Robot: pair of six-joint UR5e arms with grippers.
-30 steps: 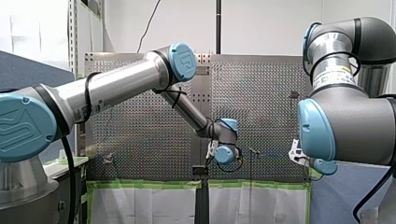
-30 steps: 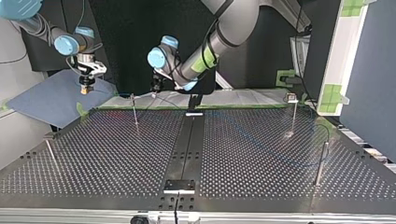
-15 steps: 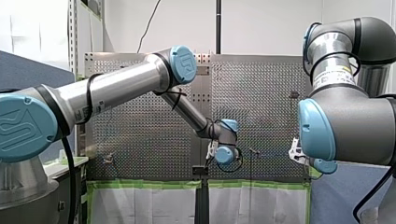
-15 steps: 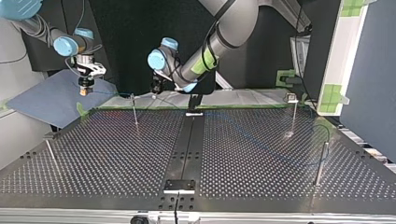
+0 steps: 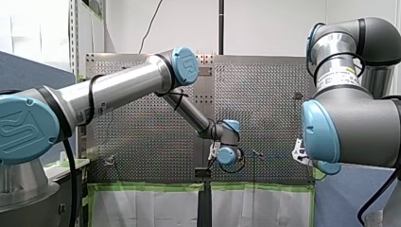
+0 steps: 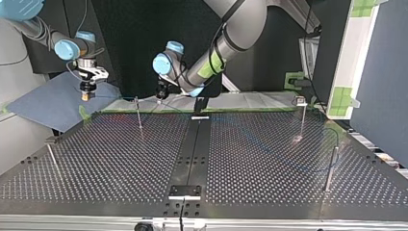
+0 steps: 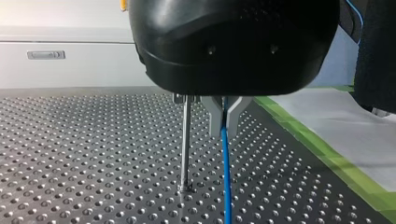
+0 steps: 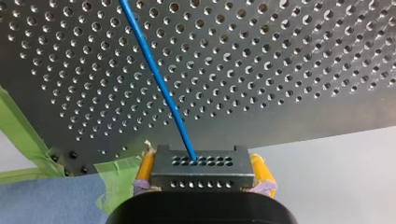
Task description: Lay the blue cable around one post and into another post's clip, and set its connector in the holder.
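In the left wrist view my left gripper [image 7: 223, 130] is shut on the blue cable [image 7: 226, 182], which hangs from it to the perforated table beside a thin metal post [image 7: 186, 140]. In the right wrist view my right gripper [image 8: 201, 164], with yellow pads [image 8: 145, 168], is shut on a dark grey connector [image 8: 201, 173]. The blue cable [image 8: 159, 79] runs from the connector out over the table. In the top view my left gripper [image 6: 159, 95] hangs near the far post [image 6: 138, 114]. My right gripper [image 6: 86, 96] is off the table's far left corner.
More posts stand at the top view's right [image 6: 302, 119], right front [image 6: 330, 168] and left front [image 6: 52, 158]. A black block [image 6: 184, 191] sits on the centre rail at the near edge. A loose loop of cable [image 6: 288, 161] lies at the right. Green tape [image 8: 116, 179] lines the far edge.
Both arms have shifted only slightly. In the top view my left wrist has edged down, and my right gripper has drifted a little to the left. Both grips are unchanged.
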